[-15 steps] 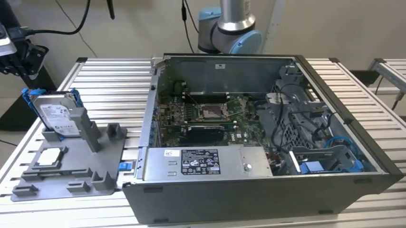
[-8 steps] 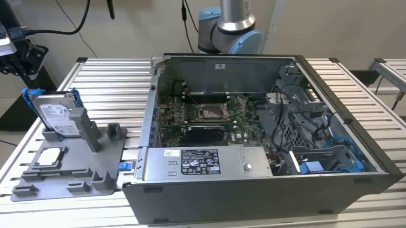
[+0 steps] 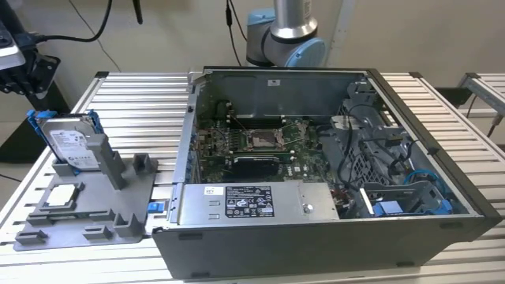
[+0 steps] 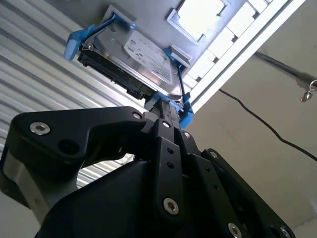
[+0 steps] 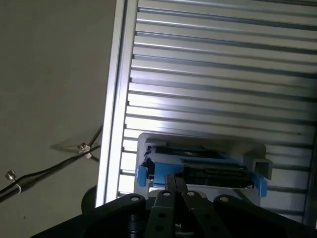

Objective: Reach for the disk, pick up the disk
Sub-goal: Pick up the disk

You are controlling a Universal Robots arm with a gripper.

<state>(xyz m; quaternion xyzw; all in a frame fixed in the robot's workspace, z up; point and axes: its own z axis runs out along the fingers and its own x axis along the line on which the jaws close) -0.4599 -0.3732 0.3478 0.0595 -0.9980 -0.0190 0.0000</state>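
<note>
The disk point(image 3: 70, 142) is a silver hard drive with a white label in a bright blue bracket. It stands tilted on edge in a slot of the grey fixture point(image 3: 94, 222) at the exterior view's left. My black gripper point(image 3: 20, 80) hangs above and behind it, apart from it. In both wrist views the gripper point(image 4: 166, 106) point(image 5: 176, 179) points at the disk point(image 4: 148, 62) point(image 5: 208, 168), close to the blue bracket's corner. Its two fingers lie together, shut, with nothing between them.
A small square silver chip point(image 3: 63, 196) lies on the same fixture in front of the disk. An open computer case point(image 3: 473, 204) stands on the slatted aluminium table point(image 3: 142, 100) at the exterior view's right. Cables point(image 5: 44, 168) lie on the floor beyond the table edge.
</note>
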